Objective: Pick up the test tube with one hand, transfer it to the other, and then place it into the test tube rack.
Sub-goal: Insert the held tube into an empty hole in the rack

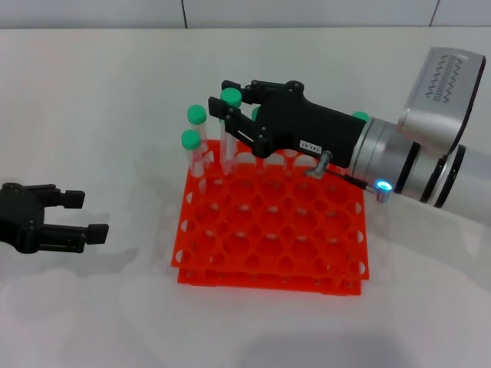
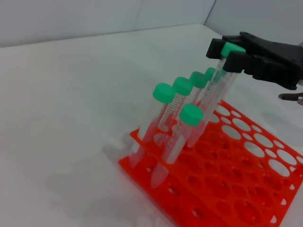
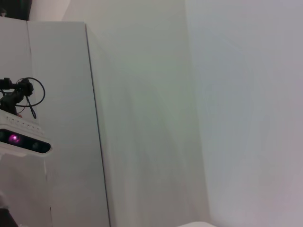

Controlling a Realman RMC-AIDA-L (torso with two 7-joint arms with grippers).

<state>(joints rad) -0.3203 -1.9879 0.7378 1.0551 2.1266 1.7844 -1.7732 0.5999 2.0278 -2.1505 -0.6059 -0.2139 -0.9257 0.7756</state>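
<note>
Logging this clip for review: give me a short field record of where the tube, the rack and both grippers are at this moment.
stage: placing in rack
right gripper: over the rack's far left part, shut on the test tube
test tube: upright, green cap between the fingers, lower end at the rack holes
test tube rack: orange-red, on the white table
other tubes: standing along the rack's far row, and one at the left edge
left gripper: left of the rack, open, holding nothing

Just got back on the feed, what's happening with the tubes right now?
The right tool grips a green-capped test tube near its cap, holding it at the far left of the orange rack, beside other tubes standing there. Its lower end is down among the holes. The left tool is held open above the table, away from the rack.
</note>
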